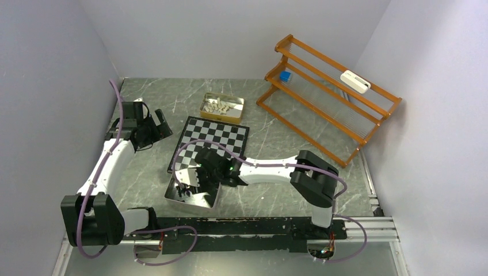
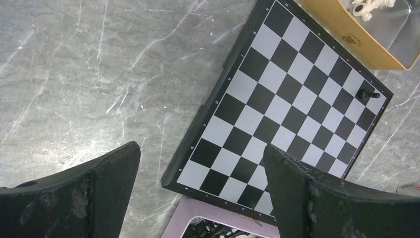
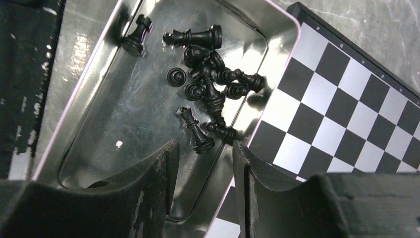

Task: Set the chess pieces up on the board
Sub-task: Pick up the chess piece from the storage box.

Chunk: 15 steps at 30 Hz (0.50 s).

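Hovering low over the silver tray (image 3: 94, 124) at the near edge of the board (image 3: 346, 99), the right end effector (image 3: 204, 148) holds its jaws partly apart and empty, aimed at the heap of black pieces (image 3: 208, 84), probably to pinch one. The left end effector (image 2: 200, 148) hangs wide open and empty off the board's left side, out of the way. One black piece (image 2: 367, 94) sits on the board near the gold tin (image 1: 239, 113) holding the white pieces (image 1: 220, 105).

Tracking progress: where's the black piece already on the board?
Left wrist view: the black piece sits near the right-hand corner of the board, close to the gold tray.
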### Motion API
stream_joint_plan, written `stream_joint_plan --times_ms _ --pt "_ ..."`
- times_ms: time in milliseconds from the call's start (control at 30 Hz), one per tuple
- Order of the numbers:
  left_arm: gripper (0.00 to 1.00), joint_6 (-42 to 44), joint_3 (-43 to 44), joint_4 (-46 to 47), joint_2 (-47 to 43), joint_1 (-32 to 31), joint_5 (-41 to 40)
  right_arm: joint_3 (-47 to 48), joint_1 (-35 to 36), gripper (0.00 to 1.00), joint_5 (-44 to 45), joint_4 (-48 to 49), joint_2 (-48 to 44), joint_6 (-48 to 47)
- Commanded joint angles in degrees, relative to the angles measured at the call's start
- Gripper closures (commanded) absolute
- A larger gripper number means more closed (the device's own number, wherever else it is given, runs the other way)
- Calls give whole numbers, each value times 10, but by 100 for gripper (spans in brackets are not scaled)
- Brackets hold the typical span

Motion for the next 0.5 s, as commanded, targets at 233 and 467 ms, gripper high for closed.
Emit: stream_joint_plan --times_ms 233,467 --pt "3 -6 7 -3 -10 5 -8 21 25 54 57 -24 49 -107" --pt "5 -5 7 -2 -7 5 1 42 33 55 81 -49 79 -108"
